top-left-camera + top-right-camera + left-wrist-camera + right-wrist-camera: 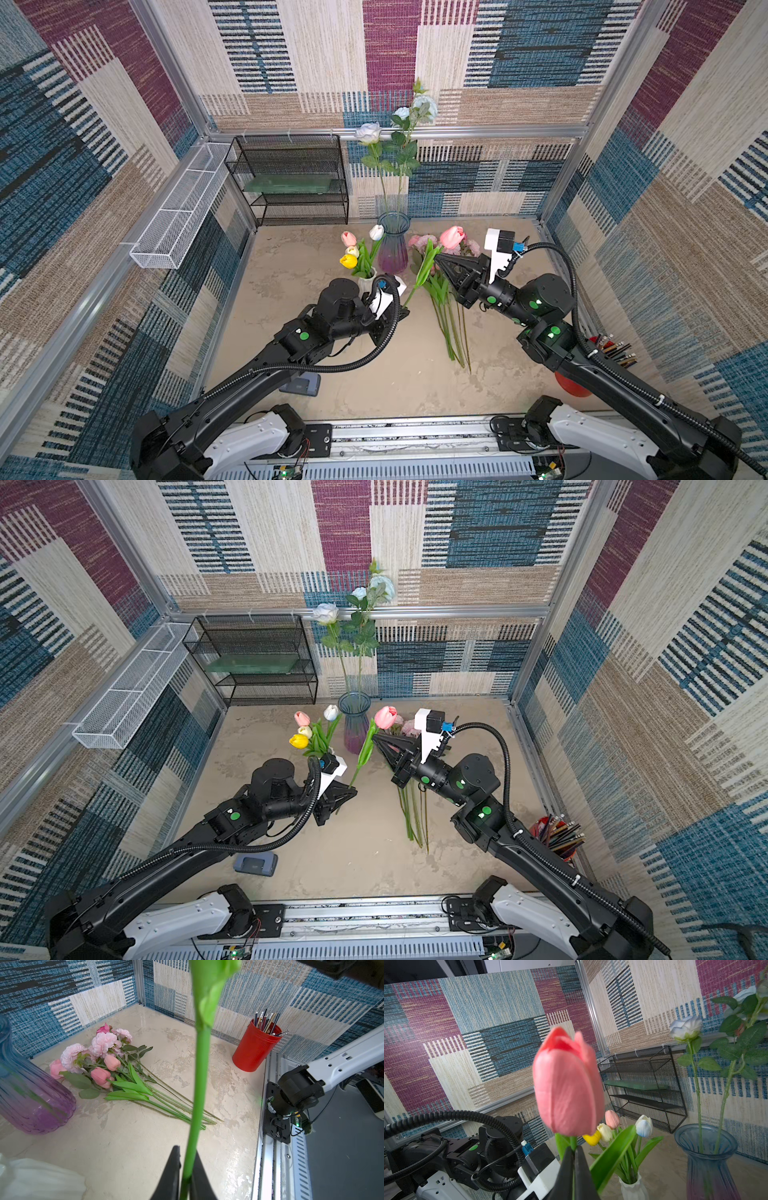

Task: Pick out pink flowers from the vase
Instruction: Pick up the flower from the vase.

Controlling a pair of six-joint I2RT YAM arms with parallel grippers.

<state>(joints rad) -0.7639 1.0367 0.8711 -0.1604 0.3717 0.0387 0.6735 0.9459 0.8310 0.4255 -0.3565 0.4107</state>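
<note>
The right gripper [573, 1148] is pinched tight on the pink tulip [568, 1088] just under its bloom. The left gripper [186, 1157] is pinched tight on the low end of the same green stem [199, 1076], so the two hold it slanted in the air by the tall glass vase [393, 249]. The left wrist view shows the other pink flowers [99, 1057] in a heap on the table [145, 1147] beside that vase, while both top views half hide them behind the right gripper; the right wrist view shows a small pink tulip [612, 1119] in the little white vase [632, 1188].

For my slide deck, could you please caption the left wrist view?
Left gripper shut on a green tulip stem; pink flowers lie beside the vase.
</note>
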